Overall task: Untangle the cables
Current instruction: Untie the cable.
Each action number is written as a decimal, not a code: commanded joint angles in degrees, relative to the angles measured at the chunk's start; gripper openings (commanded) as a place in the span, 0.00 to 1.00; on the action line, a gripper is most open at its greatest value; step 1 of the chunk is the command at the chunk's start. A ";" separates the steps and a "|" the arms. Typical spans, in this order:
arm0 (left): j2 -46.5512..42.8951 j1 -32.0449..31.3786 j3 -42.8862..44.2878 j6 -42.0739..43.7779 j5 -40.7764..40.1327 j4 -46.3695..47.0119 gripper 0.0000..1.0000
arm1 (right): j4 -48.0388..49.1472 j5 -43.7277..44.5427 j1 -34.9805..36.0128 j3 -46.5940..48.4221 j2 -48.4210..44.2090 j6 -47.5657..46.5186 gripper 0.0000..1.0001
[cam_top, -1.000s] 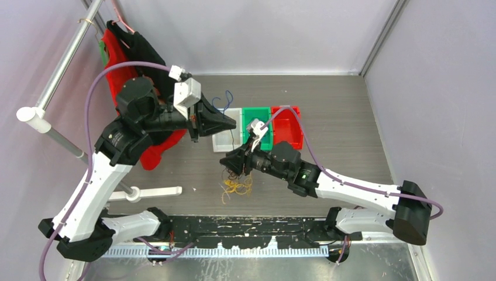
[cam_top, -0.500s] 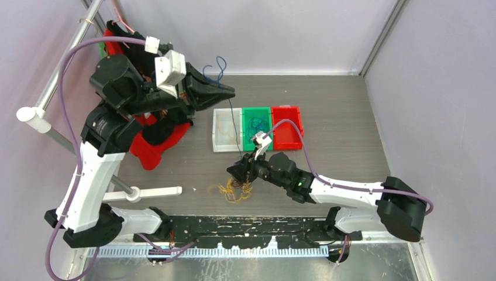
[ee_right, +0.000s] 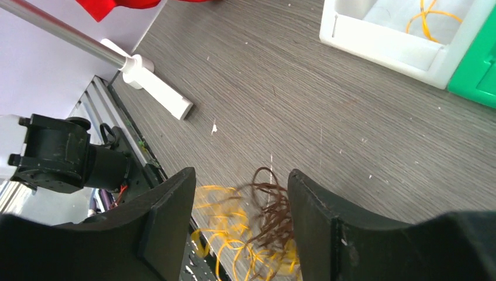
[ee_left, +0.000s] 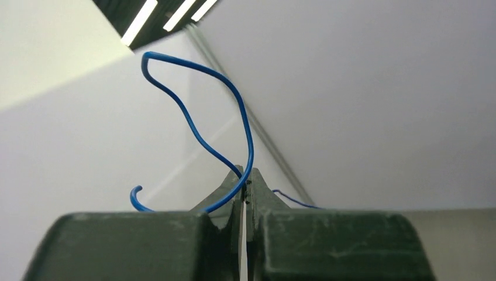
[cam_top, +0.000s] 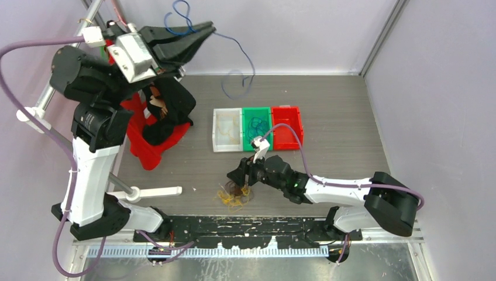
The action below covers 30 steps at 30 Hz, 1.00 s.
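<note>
Left gripper [cam_top: 202, 30]: jaws closed on the blue cable [cam_top: 237, 55], raised high beyond and left of the green bin [cam_top: 257, 109].
Top view only: the cable's free end trails down beyond the green bin.
Right gripper [ee_right: 241, 175]: jaws wide, nothing gripped.
Tangle [cam_top: 235, 196]: on the table, near side of the green bin.
Right wrist view only: blurred brown and yellow strands sit between the fingers.

The top view looks steeply down from above and behind the arm bases [cam_top: 348, 221] over the whole table [cam_top: 339, 93]. The left wrist camera tilts upward along the left gripper [ee_left: 245, 178], close on the blue cable [ee_left: 234, 99]. The right wrist camera looks down, near the yellow and brown cables [ee_right: 263, 225] and white bin [ee_right: 380, 44]; the top view shares both.
</note>
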 commanded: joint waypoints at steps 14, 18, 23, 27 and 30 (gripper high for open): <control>-4.61 0.10 -6.80 4.78 -1.83 7.68 0.00 | -11.57 5.73 -0.15 7.31 -11.91 -3.04 0.79; -7.52 0.11 -14.04 3.84 -0.57 6.17 0.00 | -16.41 7.50 -0.51 12.34 -14.55 -5.48 0.80; -9.94 0.11 -23.40 1.26 0.61 5.34 0.00 | -16.88 13.08 -2.19 16.35 -15.13 -6.01 0.80; -9.73 0.11 -28.36 -1.53 1.33 5.12 0.00 | -12.47 14.27 -5.79 18.43 -13.37 -6.00 0.78; -8.96 0.11 -30.92 -1.82 1.51 4.85 0.00 | -14.19 17.44 -8.74 20.00 -12.61 -4.89 0.77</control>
